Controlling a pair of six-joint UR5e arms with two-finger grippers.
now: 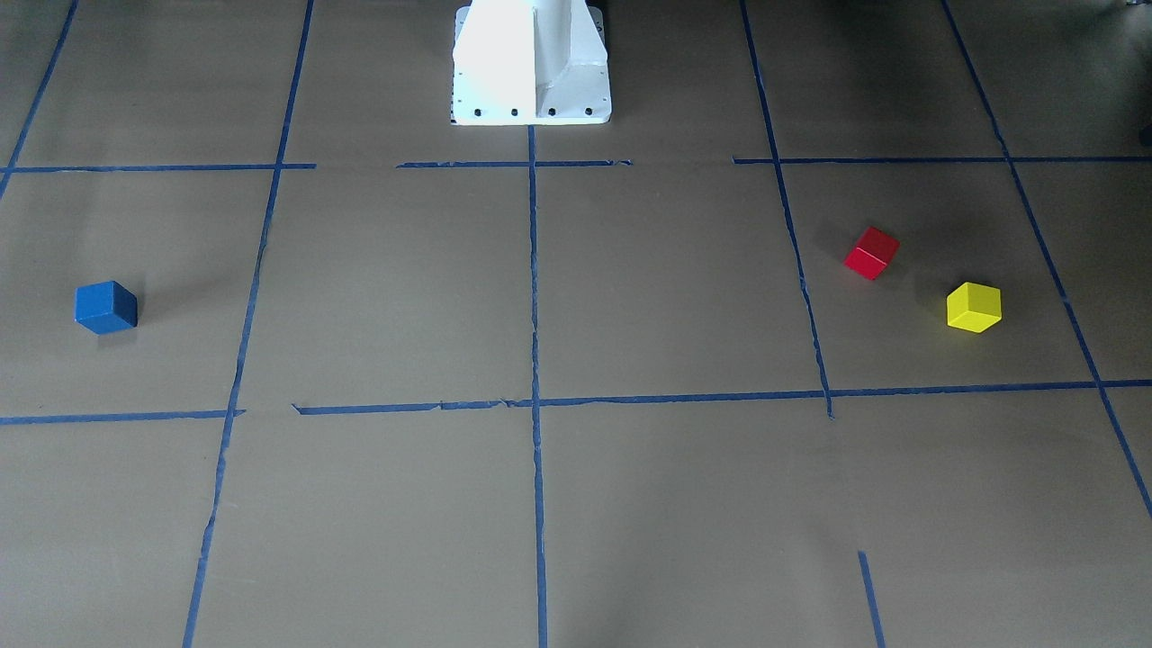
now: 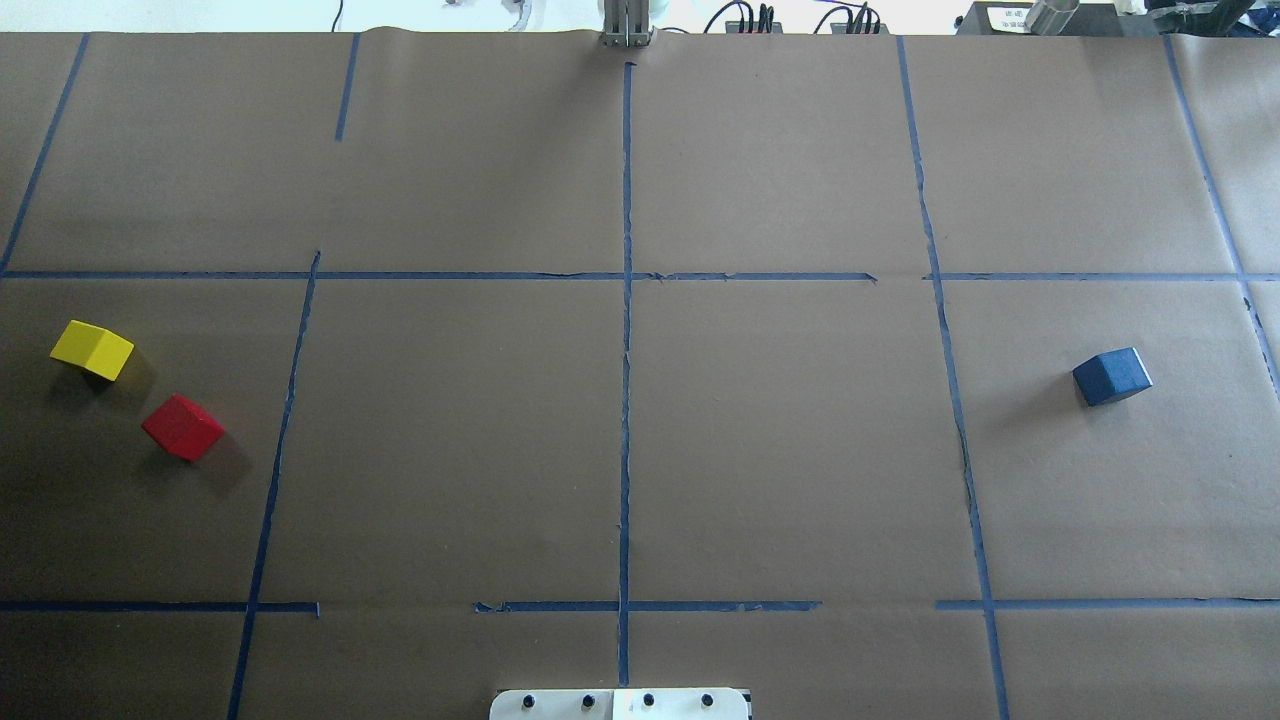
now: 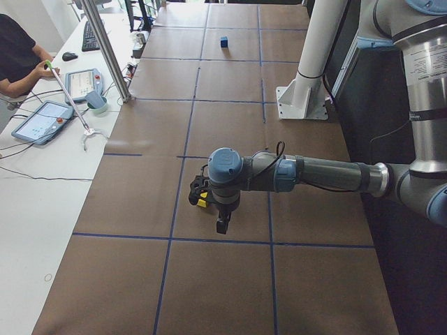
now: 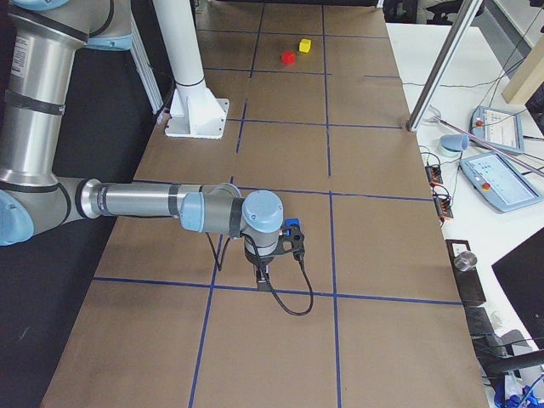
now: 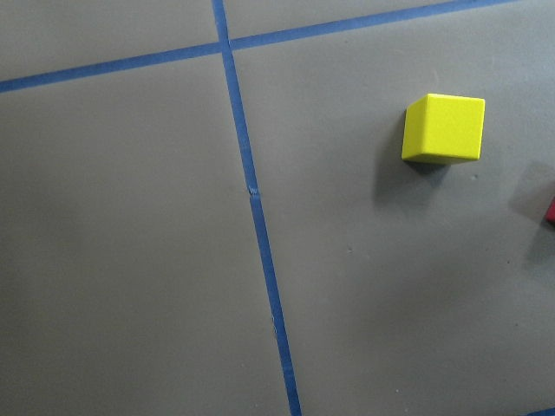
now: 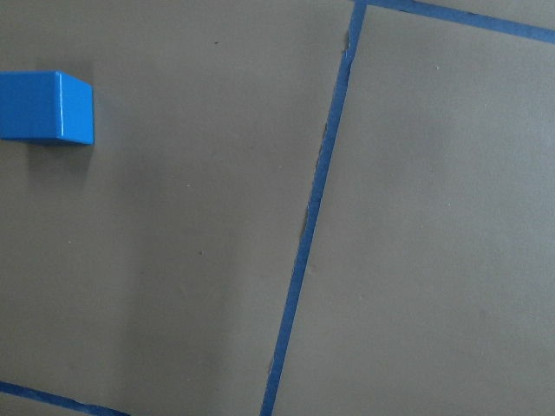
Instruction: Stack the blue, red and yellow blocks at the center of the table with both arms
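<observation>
Opening of left gripper (image 3: 221, 225) and right gripper (image 4: 262, 272) cannot be told (side views only). The blue block (image 2: 1111, 376) lies far right, red block (image 2: 183, 427) and yellow block (image 2: 92, 350) far left; align squarely before descending.

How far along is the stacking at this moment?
Done: nothing; the centre of the table holds no block. In hand: nothing gripped; the left hand hangs near the yellow block, the right hand near the blue block. Left: moving and stacking all three, red block included.
</observation>
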